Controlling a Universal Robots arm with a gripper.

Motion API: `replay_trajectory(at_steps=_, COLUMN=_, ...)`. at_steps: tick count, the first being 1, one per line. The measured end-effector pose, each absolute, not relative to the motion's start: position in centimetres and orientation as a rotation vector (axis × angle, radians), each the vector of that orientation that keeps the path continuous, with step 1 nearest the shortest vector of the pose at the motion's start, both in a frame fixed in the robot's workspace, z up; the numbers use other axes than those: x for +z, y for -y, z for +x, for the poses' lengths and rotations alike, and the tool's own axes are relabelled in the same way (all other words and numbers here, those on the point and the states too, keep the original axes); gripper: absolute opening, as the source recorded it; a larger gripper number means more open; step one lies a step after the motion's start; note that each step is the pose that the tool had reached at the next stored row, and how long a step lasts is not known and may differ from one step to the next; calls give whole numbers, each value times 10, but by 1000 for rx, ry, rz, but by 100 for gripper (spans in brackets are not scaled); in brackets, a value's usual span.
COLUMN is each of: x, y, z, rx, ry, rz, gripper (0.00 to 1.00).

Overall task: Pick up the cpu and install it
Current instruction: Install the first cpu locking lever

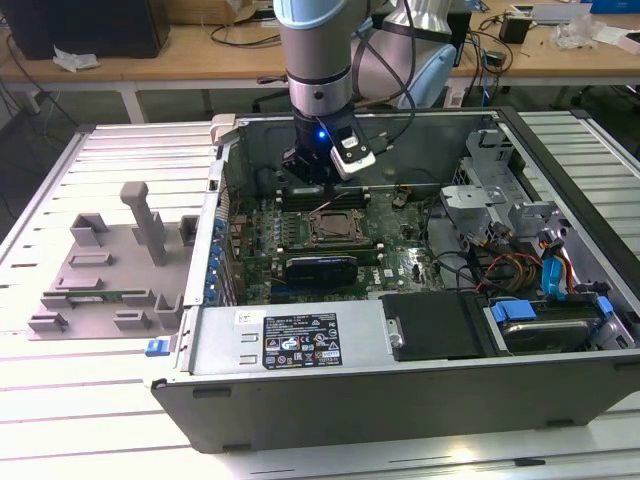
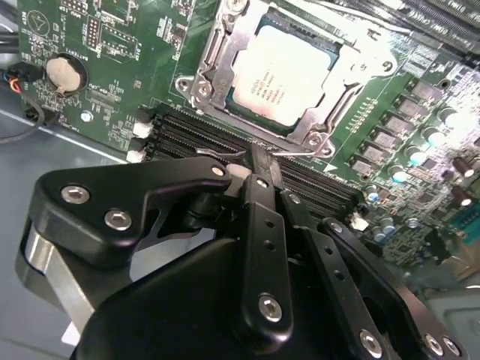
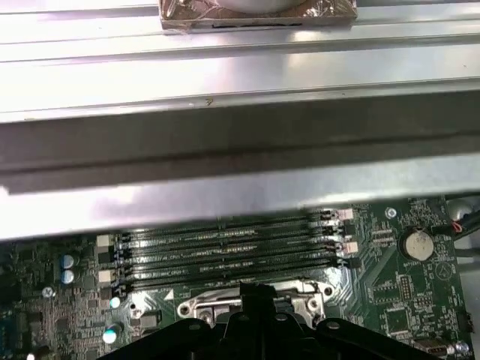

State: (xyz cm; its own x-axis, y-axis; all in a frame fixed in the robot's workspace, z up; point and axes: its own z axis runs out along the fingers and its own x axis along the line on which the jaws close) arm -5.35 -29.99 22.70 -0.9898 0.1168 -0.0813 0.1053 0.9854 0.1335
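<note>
Over the motherboard [image 1: 330, 235], inside the open case [image 1: 400, 350], the gripper [image 2: 262, 161] hangs with its fingers [image 2: 264, 180] pinched together, nothing between them. Fingertips sit above the memory slots [image 2: 225, 142], just beside the socket [image 2: 281, 82]. The cpu [image 2: 281, 75] lies flat in the socket in the second wrist view, silver top up, metal frame around it, apart from the gripper. The first wrist view shows the slots and the socket edge [image 3: 247, 304] under the fingers.

Step, as I judge it: cpu placed, gripper let go; install looks near done. Whether the chip is fully seated or the frame latched, can't tell. A grey fixture tray [image 1: 105, 270] sits on the desk [image 1: 90, 420] at the exterior view's left, well apart.
</note>
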Motion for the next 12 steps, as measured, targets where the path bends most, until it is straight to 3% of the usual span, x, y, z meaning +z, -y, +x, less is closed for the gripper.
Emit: replay_trajectory(at_steps=12, x=220, y=297, z=-53, rx=191, ry=-3026, rz=302, gripper=11)
